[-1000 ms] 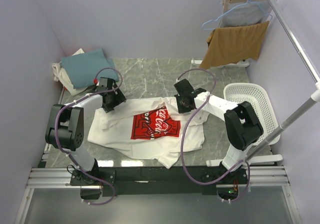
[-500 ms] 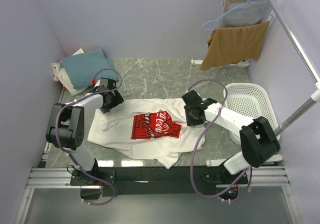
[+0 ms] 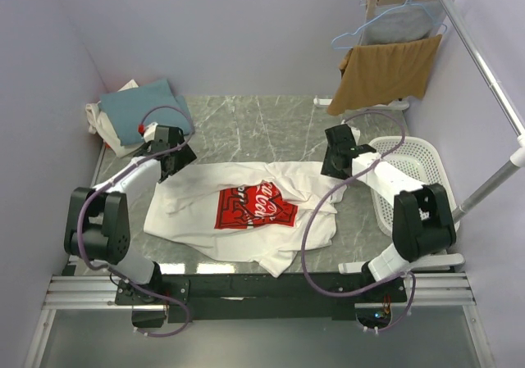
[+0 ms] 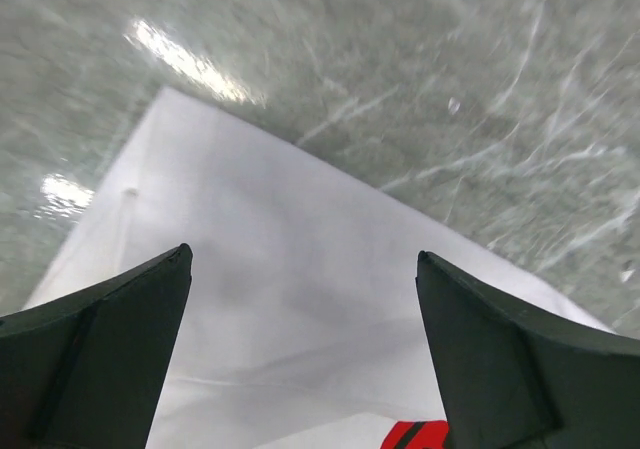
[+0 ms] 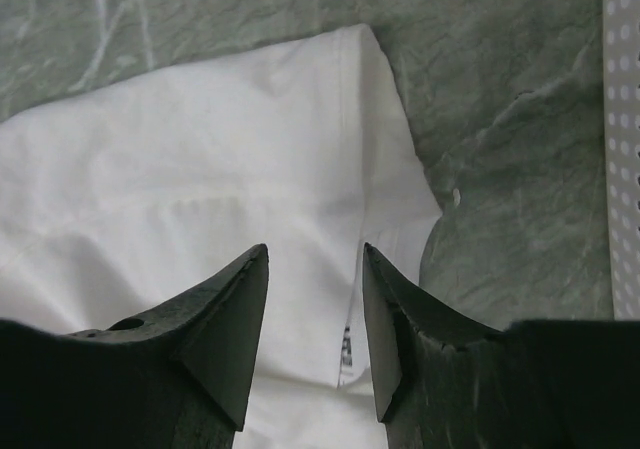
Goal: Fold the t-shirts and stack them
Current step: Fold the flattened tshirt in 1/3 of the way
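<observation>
A white t-shirt [image 3: 189, 212] with a red rectangular chest print [image 3: 254, 206] lies spread face-up, somewhat rumpled along its near hem, at the middle of a green-grey marble table [image 3: 246, 126], with both robot arms reaching over its far edge. The left gripper [image 3: 174, 156] hangs above the shirt's far-left corner, and the left wrist view shows its fingers set wide apart with nothing between them: only the white t-shirt [image 4: 290, 299] below, a sliver of the red print [image 4: 415, 434] at the bottom edge, and bare table [image 4: 400, 69] beyond the cloth's corner. The right gripper [image 3: 335, 161] hovers over the far-right corner of the shirt, near a white laundry basket [image 3: 435, 171]. Seen from the right wrist, its fingers stand a narrow gap apart, clamped on nothing, directly above a hemmed edge of the white t-shirt [image 5: 200, 169], with the marble [image 5: 500, 119] to the right and the basket's perforated wall [image 5: 622, 119] at the frame's edge. In the table's far-left corner, close beside the left gripper, a folded teal-blue t-shirt [image 3: 139, 110] rests on an off-white t-shirt [image 3: 102, 126]. At the far right, a tan-brown cloth [image 3: 385, 69] drapes over a rack beneath a grey garment [image 3: 394, 25] on a blue hanger.
</observation>
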